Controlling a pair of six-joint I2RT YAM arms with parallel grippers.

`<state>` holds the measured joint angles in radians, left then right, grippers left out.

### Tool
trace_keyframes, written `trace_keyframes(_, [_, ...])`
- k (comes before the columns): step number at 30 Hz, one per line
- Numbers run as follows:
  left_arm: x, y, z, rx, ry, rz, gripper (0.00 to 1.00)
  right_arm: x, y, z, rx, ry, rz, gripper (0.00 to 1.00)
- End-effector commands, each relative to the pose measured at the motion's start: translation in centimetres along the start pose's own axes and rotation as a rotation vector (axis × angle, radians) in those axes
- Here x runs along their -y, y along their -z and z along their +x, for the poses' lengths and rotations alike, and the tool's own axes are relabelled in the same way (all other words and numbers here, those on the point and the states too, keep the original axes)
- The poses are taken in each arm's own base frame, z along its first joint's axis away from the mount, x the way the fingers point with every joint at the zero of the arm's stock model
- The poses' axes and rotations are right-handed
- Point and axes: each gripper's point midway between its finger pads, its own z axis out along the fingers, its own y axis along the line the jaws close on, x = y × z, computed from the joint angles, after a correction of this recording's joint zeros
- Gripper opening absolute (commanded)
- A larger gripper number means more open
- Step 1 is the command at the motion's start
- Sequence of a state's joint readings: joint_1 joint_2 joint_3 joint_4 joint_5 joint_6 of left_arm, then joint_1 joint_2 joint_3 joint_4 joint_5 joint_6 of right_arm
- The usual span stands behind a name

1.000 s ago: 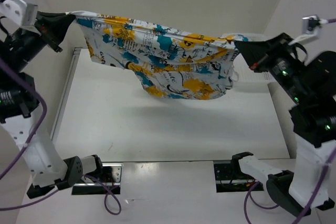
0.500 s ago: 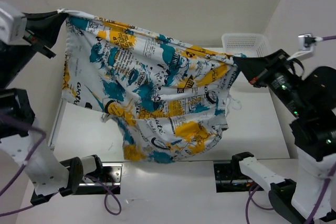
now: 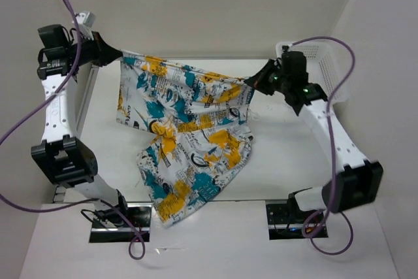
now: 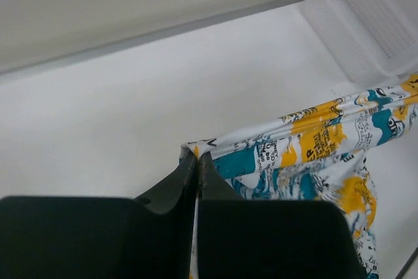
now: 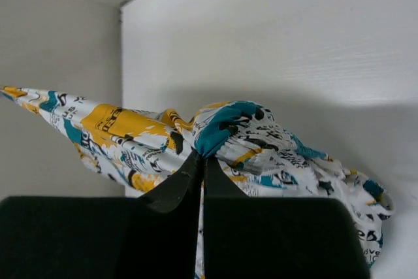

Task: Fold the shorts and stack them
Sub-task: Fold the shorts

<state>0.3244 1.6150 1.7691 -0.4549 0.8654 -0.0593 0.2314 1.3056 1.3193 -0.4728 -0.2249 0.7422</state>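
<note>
shorts (image 3: 189, 142) held spread above the worktop (image 3: 294, 155), top edge strung from the far-left corner toward the far-right one, lower leg draping toward the near edge. left hand (image 3: 112, 53) and right hand (image 3: 256, 83) each pinch a corner of the fabric. judged early: no fold, no stack yet. only the top view shows the drape; the wrist views confirm both pinches.

The shorts (image 3: 189, 132) are soft matt printed cloth — the basket (image 4: 339, 44) white meshed plastic, the table (image 3: 294, 155) smooth and matt.
</note>
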Motion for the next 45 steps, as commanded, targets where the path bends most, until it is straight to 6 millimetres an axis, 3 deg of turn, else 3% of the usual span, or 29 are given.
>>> trace_keyframes(1, [-9.1,-0.4,-1.3,0.080,-0.132,-0.288,0.00,5.5,-4.9,-3.4,0.102,0.042,0.161,0.00])
trace_keyframes(2, [-9.9,-1.0,-0.4,0.063,-0.114,-0.287,0.00,5.1,-6.0,-4.3,0.104,0.051,0.159,0.00])
trace_keyframes(3, [-10.9,-2.3,1.0,0.047,-0.102,-0.278,0.00,7.1,-8.9,-3.4,0.052,0.051,0.204,0.00])
trace_keyframes(5, [-11.9,-2.7,1.6,0.040,-0.094,-0.296,0.00,6.4,-10.8,-5.1,0.068,0.067,0.189,0.00])
trace_keyframes(6, [-12.0,-3.2,1.1,0.046,-0.104,-0.303,0.00,7.7,-12.8,-4.5,0.039,0.060,0.215,0.00])
trace_keyframes(7, [-11.9,-3.0,0.3,0.059,-0.116,-0.303,0.00,7.7,-13.5,-4.4,0.020,0.067,0.210,0.00])
trace_keyframes(8, [-12.1,-3.2,0.2,0.055,-0.112,-0.303,0.00,6.5,-14.0,-5.6,0.032,0.071,0.183,0.00])
trace_keyframes(9, [-12.0,-3.1,-0.7,0.064,-0.122,-0.304,0.00,7.4,-15.6,-4.9,-0.009,0.072,0.195,0.00])
trace_keyframes(10, [-12.1,-3.0,-1.2,0.073,-0.130,-0.315,0.00,8.1,-16.0,-4.8,-0.035,0.059,0.216,0.00])
trace_keyframes(11, [-12.0,-2.9,-1.6,0.080,-0.136,-0.315,0.00,7.1,-16.3,-5.7,-0.027,0.063,0.193,0.00])
trace_keyframes(13, [-11.8,-3.3,-1.2,0.074,-0.131,-0.284,0.00,7.7,-17.2,-5.2,-0.062,0.066,0.205,0.00])
trace_keyframes(14, [-11.9,-3.4,-0.6,0.063,-0.121,-0.284,0.00,7.4,-17.1,-5.1,-0.071,0.065,0.197,0.00])
trace_keyframes(16, [-10.3,-3.2,-0.7,0.074,-0.137,-0.257,0.00,7.8,-16.6,-4.5,-0.087,0.060,0.210,0.00])
trace_keyframes(19, [-7.5,-2.9,1.3,0.044,-0.118,-0.220,0.00,8.0,-15.2,-3.5,-0.106,0.064,0.210,0.00])
trace_keyframes(20, [-5.5,-2.1,1.0,0.056,-0.134,-0.195,0.00,8.2,-14.2,-2.8,-0.116,0.061,0.218,0.00])
trace_keyframes(21, [-5.1,-2.0,3.8,0.014,-0.092,-0.181,0.00,8.4,-13.7,-2.4,-0.121,0.059,0.223,0.00])
trace_keyframes(24, [-1.3,-0.8,5.5,0.008,-0.101,-0.140,0.00,9.4,-11.9,-0.3,-0.174,0.057,0.219,0.00])
trace_keyframes(25, [-0.9,-0.6,8.5,-0.038,-0.055,-0.129,0.00,10.7,-11.6,0.8,-0.201,0.041,0.238,0.00])
trace_keyframes(26, [1.0,0.4,8.7,-0.039,-0.060,-0.116,0.00,10.6,-10.9,1.0,-0.200,0.054,0.236,0.00])
trace_keyframes(30, [4.4,2.8,12.0,-0.069,-0.036,-0.095,0.00,12.1,-9.1,3.6,-0.261,0.051,0.268,0.00])
trace_keyframes(32, [6.4,4.3,12.7,-0.064,-0.039,-0.072,0.00,11.8,-7.9,3.1,-0.237,0.051,0.260,0.00])
trace_keyframes(33, [7.8,5.4,14.0,-0.077,-0.026,-0.062,0.00,12.3,-7.4,3.9,-0.256,0.044,0.274,0.00])
trace_keyframes(35, [9.0,6.6,15.3,-0.094,-0.008,-0.062,0.00,12.0,-6.0,3.9,-0.237,0.051,0.277,0.00])
trace_keyframes(39, [12.2,9.5,19.9,-0.182,0.083,-0.046,0.00,13.5,-3.7,5.5,-0.237,0.039,0.334,0.00])
trace_keyframes(42, [13.5,10.8,22.8,-0.218,0.120,-0.045,0.00,15.2,-2.9,7.1,-0.248,0.026,0.382,0.00])
trace_keyframes(43, [13.7,10.9,24.7,-0.245,0.150,-0.035,0.00,16.1,-2.6,8.3,-0.269,0.007,0.402,0.00])
trace_keyframes(45, [14.7,11.6,26.3,-0.241,0.149,-0.026,0.00,16.6,-2.4,8.7,-0.266,-0.005,0.414,0.00])
